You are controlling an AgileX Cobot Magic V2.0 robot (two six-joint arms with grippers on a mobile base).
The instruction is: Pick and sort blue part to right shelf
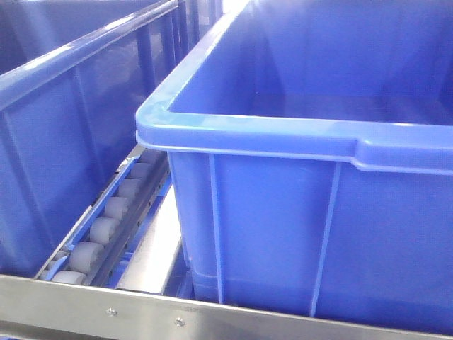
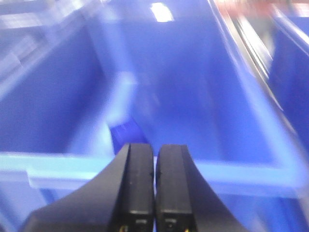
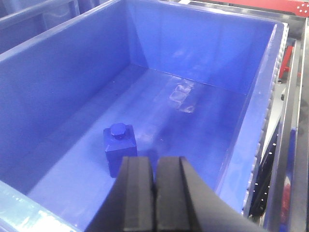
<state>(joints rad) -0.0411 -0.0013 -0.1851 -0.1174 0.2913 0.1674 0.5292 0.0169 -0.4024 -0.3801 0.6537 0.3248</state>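
Blue part waits on the bin floor, both grippers closed and empty.
Part (image 3: 119, 148) sits at 10 o'clock of the right gripper (image 3: 155, 193) inside the bin (image 3: 241, 145); it looks light, rigid, slick, best pinched across its flat sides. Left gripper (image 2: 154, 193) view is blurred; the front view hides the part.

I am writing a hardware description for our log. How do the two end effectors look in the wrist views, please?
Both look alike. The left end effector and the right end effector each have two black, matte fingers with flat, rectangular inner faces and outer sides that flare wider toward the base. The left view is blurred. No cables, sleeves or readable markings are visible.
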